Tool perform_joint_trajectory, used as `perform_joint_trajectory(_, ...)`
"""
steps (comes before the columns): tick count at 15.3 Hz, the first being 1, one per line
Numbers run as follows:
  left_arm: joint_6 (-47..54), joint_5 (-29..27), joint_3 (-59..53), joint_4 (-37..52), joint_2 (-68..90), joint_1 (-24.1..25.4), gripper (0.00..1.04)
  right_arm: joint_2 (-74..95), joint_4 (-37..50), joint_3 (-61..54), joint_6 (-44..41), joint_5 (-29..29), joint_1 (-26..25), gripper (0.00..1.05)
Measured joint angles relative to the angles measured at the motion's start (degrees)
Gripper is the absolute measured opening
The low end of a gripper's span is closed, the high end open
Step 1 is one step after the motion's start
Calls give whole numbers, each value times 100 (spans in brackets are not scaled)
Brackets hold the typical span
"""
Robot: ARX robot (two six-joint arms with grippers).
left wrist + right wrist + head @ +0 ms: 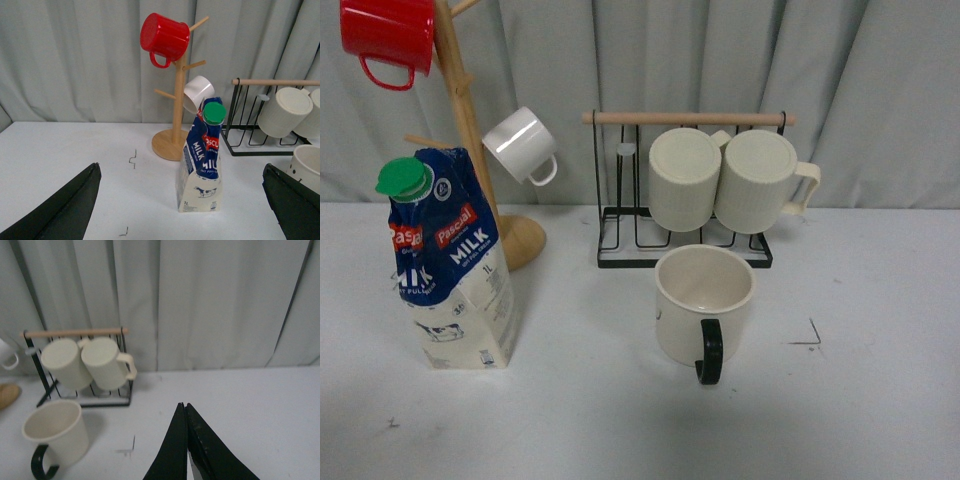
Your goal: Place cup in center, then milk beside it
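Cup upright and empty, milk carton capped, well apart

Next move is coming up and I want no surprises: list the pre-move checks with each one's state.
1. Cup upright: ok.
2. Cup within the center: cannot tell, few corner marks show.
3. Milk upright, cap on: ok.
4. Milk beside cup: not ok, it stands well apart.
5. Left gripper open and empty: ok.
6. Right gripper open for a grasp: not ok, shut.
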Motion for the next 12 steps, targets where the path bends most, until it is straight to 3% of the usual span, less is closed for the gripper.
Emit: perform_joint_trajectory(12, 0, 2, 0, 0, 0, 0, 98, -850, -662, -162, 0, 0, 0, 2)
